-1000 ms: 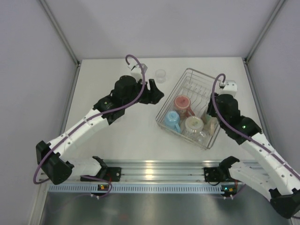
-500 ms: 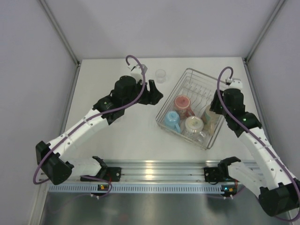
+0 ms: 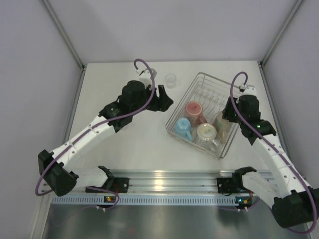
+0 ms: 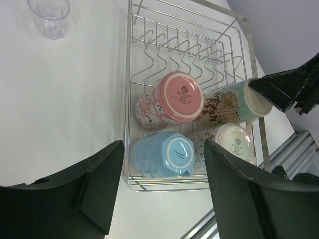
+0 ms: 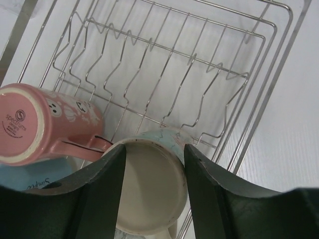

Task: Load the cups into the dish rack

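Note:
The silver wire dish rack (image 3: 215, 82) stands at the right of the table. In it lie a pink mug (image 3: 193, 111), a light blue cup (image 3: 182, 128) and a cream patterned cup (image 3: 205, 133). My right gripper (image 3: 230, 115) is part open at a teal and cream patterned mug (image 3: 221, 121), tilted over the rack's right side; in the right wrist view my fingers (image 5: 209, 184) straddle its rim (image 5: 149, 189). My left gripper (image 3: 165, 99) is open and empty, left of the rack. A small clear glass (image 3: 171, 80) stands on the table beyond it.
The left wrist view shows the rack (image 4: 127, 74), pink mug (image 4: 174, 97), blue cup (image 4: 162, 154), cream cup (image 4: 234, 142), patterned mug (image 4: 229, 102) and glass (image 4: 50, 15). Empty plate slots (image 5: 164, 59) fill the rack's far half. A metal rail (image 3: 164, 175) runs along the near edge.
My right gripper has moved down, carrying the patterned mug further into the rack. The left arm has not moved.

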